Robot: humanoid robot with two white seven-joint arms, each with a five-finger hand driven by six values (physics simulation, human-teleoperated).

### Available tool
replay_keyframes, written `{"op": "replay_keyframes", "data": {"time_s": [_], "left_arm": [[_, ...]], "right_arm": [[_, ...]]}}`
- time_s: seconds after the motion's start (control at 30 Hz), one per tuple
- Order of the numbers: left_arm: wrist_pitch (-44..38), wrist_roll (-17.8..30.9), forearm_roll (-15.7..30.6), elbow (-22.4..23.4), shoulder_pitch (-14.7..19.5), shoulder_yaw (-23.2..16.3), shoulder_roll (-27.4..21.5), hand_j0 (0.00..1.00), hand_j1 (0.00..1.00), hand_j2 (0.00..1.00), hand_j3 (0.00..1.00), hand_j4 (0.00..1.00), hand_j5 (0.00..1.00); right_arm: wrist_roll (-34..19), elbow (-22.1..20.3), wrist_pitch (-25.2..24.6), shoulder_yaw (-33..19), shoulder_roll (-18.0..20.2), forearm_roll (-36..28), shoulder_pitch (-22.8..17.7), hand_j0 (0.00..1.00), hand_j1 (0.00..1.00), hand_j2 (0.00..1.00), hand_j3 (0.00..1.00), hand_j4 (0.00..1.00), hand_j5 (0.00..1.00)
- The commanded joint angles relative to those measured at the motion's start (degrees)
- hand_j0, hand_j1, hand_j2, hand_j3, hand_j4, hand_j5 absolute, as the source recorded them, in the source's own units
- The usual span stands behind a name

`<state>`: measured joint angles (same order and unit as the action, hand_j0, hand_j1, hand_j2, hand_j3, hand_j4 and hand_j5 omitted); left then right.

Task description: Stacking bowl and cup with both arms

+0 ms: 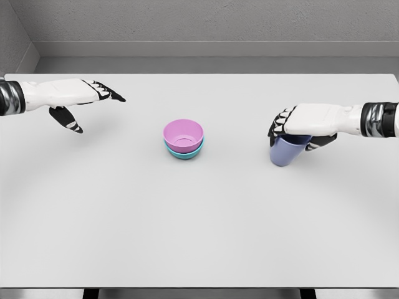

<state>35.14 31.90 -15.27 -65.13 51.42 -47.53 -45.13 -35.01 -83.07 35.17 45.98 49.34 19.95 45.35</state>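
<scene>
A pink bowl (183, 135) sits nested inside a teal bowl (185, 153) near the middle of the white table (199, 218). To the right stands a lavender-blue cup (285, 151). My right hand (293, 129) covers the cup's top, fingers curled down around its rim and sides. My left hand (87, 103) hovers at the far left, well apart from the bowls, with fingers stretched out and thumb hanging down, holding nothing.
The table's far edge meets a grey wall (212, 25) at the back. The table's front edge runs along the bottom of the view.
</scene>
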Motion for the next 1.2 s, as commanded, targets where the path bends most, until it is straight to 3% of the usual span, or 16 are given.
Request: {"op": "replay_keyframes", "data": {"time_s": [0.0, 0.6, 1.17], "left_arm": [[-0.14, 0.00, 0.33, 0.00, 0.00, 0.07, -0.04, 1.00, 1.00, 1.00, 1.00, 1.00, 1.00], [-0.14, 0.00, 0.33, -0.09, 0.00, 0.07, -0.04, 1.00, 1.00, 1.00, 1.00, 1.00, 1.00], [-0.14, 0.00, 0.33, -0.09, 0.00, 0.15, -0.39, 1.00, 1.00, 1.00, 1.00, 1.00, 1.00]], "right_arm": [[0.01, 0.01, -0.17, -0.19, 0.05, -0.53, 0.00, 0.65, 0.65, 0.65, 0.65, 0.65, 0.65], [0.01, -0.34, -0.17, -2.73, -2.15, -0.97, 0.97, 0.59, 0.59, 0.59, 0.59, 0.59, 0.59], [0.01, -0.69, -0.17, -2.91, -7.60, -2.90, 4.66, 0.59, 0.59, 0.59, 0.59, 0.59, 0.59]]}}
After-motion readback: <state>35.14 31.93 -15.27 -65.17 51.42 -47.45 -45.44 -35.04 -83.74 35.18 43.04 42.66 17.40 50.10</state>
